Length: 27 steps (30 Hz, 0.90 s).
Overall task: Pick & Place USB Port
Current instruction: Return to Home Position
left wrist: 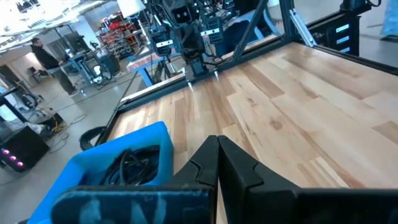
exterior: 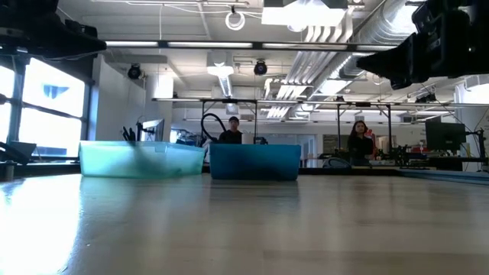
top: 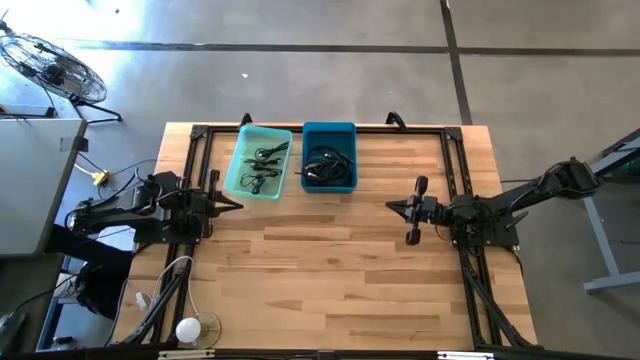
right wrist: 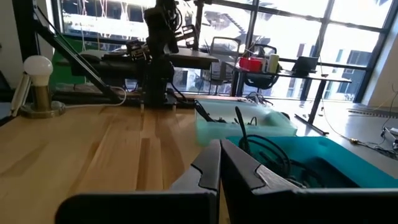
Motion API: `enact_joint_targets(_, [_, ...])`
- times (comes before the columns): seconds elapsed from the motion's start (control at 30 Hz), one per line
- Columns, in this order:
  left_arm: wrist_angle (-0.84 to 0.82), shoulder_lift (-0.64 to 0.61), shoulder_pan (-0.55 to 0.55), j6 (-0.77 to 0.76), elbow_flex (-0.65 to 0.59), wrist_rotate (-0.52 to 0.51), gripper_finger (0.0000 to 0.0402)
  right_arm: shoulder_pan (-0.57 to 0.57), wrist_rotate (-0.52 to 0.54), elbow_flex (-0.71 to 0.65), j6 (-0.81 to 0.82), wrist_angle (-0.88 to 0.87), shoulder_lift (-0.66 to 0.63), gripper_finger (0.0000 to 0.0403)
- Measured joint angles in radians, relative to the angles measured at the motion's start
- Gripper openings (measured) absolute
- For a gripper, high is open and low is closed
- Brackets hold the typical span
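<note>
At the table's left edge the left gripper hangs above the wood, pointing right, its fingers pressed together on nothing. Just beyond it, against the far edge, sits the green bin with thin black USB cables lying inside. The blue bin stands beside the green one on its right and holds a coiled black HDMI cable. Right of the table's centre and nearer than the bins, the right gripper points left, its fingers also closed together and empty, well apart from both bins.
</note>
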Motion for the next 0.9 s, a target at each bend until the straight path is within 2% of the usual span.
enact_joint_targets(0.27, [0.008, 0.0, 0.0, -0.001, 0.0, 0.046, 0.0, 0.027, 0.036, -0.035, 0.019, 0.032, 0.0, 0.0])
enact_joint_targets(0.47, [0.012, 0.0, 0.0, -0.015, 0.0, 0.103, 0.0, 0.141, 0.079, -0.035, -0.157, 0.246, -0.013, 0.0])
enact_joint_targets(0.63, [0.015, 0.0, 0.0, -0.016, 0.0, 0.122, 0.0, 0.275, 0.27, -0.035, -0.281, 0.279, -0.064, 0.0])
enact_joint_targets(0.8, [0.016, 0.0, 0.0, -0.016, 0.0, 0.141, 0.0, 0.358, 0.404, -0.035, -0.357, 0.239, -0.149, 0.0])
enact_joint_targets(0.9, [0.016, 0.0, 0.0, -0.015, 0.0, 0.129, 0.0, 0.368, 0.398, -0.035, -0.404, 0.197, -0.225, 0.0])
